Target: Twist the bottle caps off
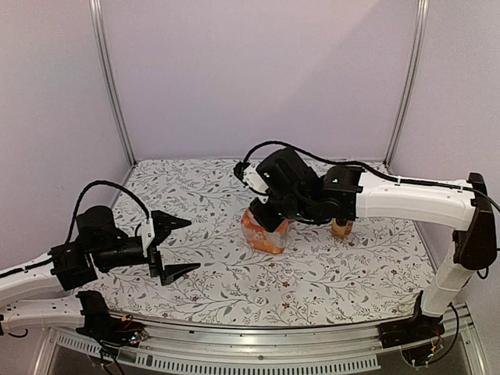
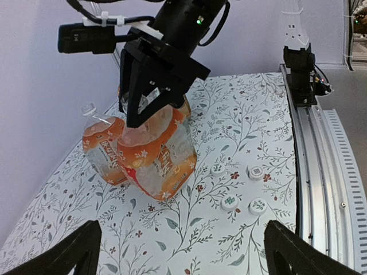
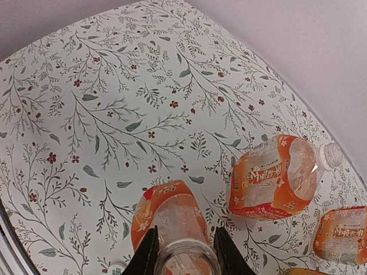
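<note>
Four caps (image 2: pixel 229 202) lie loose in a cluster on the table (image 2: pixel 241 114), close to its near edge by the rail (image 2: pixel 321 189). Judge them light, stiff and quick to skid, so pinch one across its side wall. Your right gripper (image 3: pixel 187 259) is clamped on the open neck of a tilted bottle (image 2: pixel 157 160), thin-walled and likely to dent. Your left gripper (image 1: pixel 190 245) stands wide apart, holding nothing, towards the left edge. Another uncapped bottle (image 3: pixel 274 177) sits just beside the held one. Nothing blocks the caps.
</note>
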You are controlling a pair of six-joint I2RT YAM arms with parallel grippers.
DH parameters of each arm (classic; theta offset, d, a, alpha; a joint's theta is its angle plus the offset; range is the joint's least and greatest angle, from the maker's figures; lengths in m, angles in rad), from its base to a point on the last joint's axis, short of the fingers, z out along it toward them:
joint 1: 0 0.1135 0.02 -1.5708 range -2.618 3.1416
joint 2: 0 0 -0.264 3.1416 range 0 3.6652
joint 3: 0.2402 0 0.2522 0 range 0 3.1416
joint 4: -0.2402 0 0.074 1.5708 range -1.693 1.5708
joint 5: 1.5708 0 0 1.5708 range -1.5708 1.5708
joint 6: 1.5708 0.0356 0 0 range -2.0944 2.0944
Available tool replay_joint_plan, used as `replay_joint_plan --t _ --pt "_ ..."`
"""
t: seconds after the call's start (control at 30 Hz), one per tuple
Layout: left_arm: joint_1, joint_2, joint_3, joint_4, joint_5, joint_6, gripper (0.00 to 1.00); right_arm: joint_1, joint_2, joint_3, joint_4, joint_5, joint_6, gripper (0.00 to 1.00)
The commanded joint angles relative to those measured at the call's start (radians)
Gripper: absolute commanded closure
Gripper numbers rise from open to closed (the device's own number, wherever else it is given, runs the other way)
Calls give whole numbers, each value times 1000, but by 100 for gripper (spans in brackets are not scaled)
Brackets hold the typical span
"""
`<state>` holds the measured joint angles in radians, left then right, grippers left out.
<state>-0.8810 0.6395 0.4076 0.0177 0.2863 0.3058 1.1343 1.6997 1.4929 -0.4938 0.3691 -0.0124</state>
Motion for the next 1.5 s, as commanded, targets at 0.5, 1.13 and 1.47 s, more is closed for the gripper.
replay_joint_plan --t 0.5,1.13,1.47 --pt "22 -21 -82 6 -30 -50 0 -97 74 -131 100 -58 67 100" --pt "24 -17 -82 4 -18 -46 0 -97 58 -127 93 -43 62 31" --pt "25 -20 -85 4 -15 -46 0 -98 24 -113 93 -32 40 1"
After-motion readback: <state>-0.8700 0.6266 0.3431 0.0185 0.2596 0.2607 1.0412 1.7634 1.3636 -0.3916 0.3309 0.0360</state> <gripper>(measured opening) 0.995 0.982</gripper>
